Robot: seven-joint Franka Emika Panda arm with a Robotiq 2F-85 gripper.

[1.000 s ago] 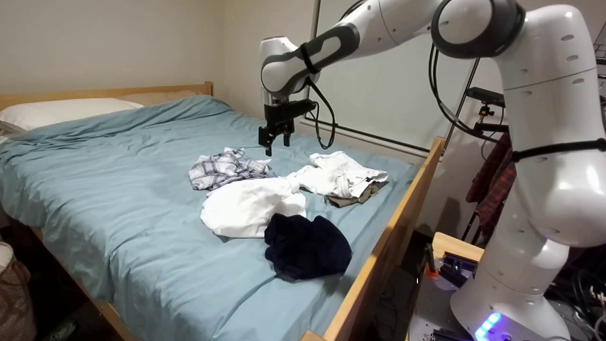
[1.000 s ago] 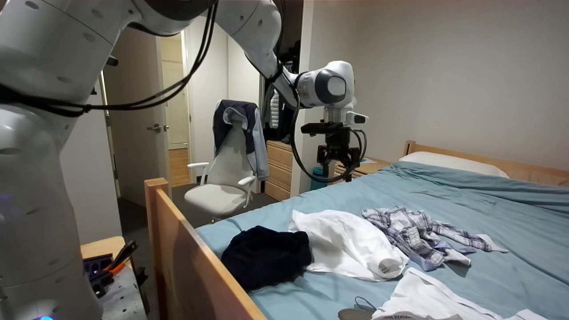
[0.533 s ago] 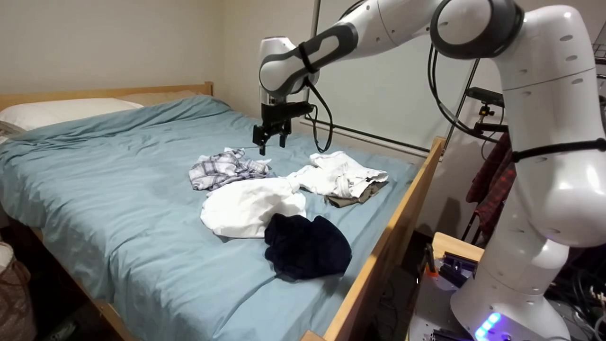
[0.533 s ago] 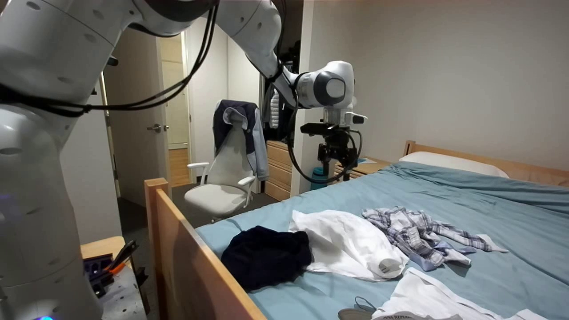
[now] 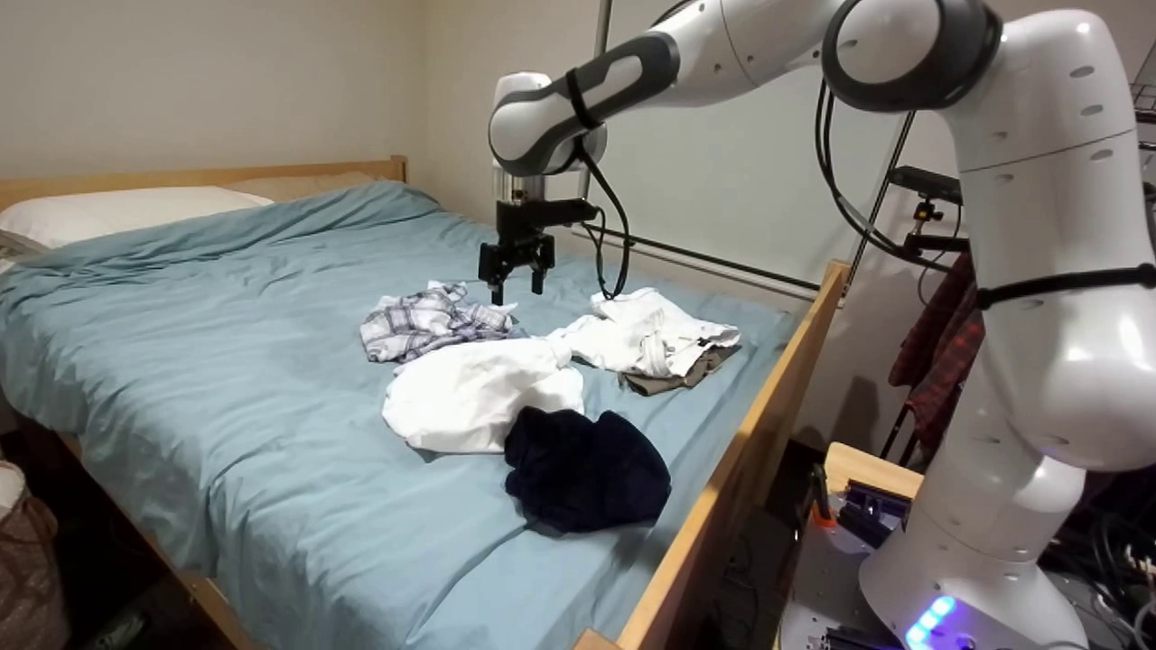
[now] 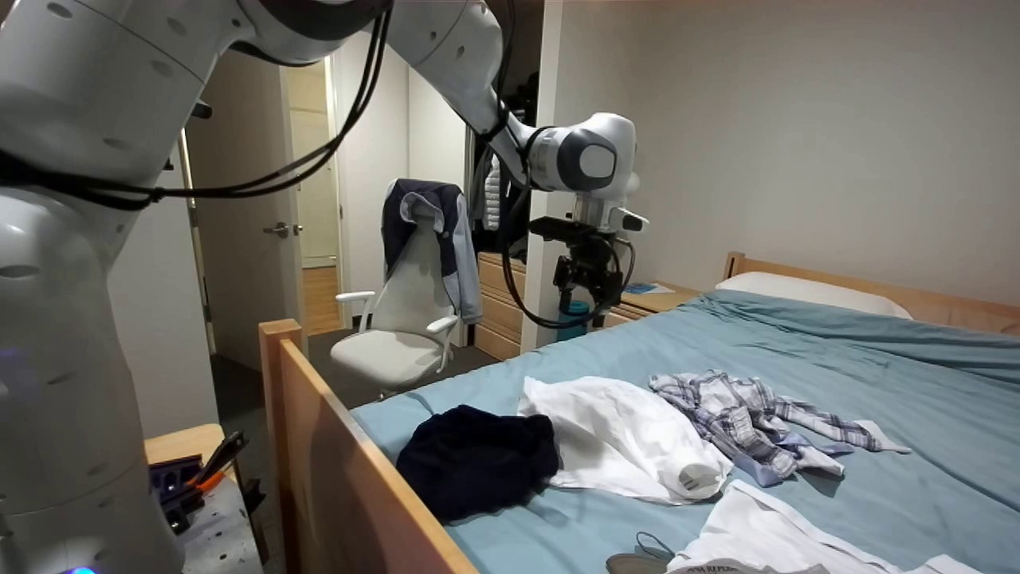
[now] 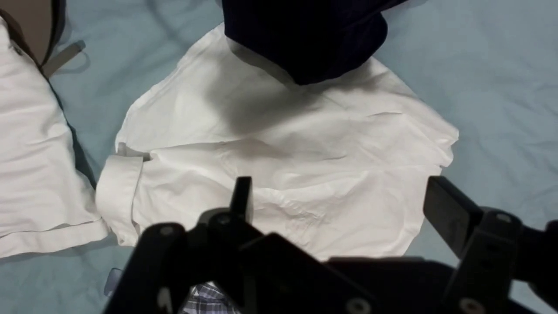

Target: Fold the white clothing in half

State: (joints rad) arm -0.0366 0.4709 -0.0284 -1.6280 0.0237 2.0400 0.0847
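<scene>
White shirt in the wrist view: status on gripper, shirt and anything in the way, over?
Gripper open, holding nothing. White shirt lying wrinkled, no neat half-fold. Dark garment overlapping one edge; may hinder the fold.

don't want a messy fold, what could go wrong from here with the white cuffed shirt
The dark garment overlaps the white cuffed shirt, so it could get dragged along or folded in. The second white garment lies right by its cuff, so the open gripper might catch both. The blue bedding underneath could be pinched along with the shirt.
</scene>
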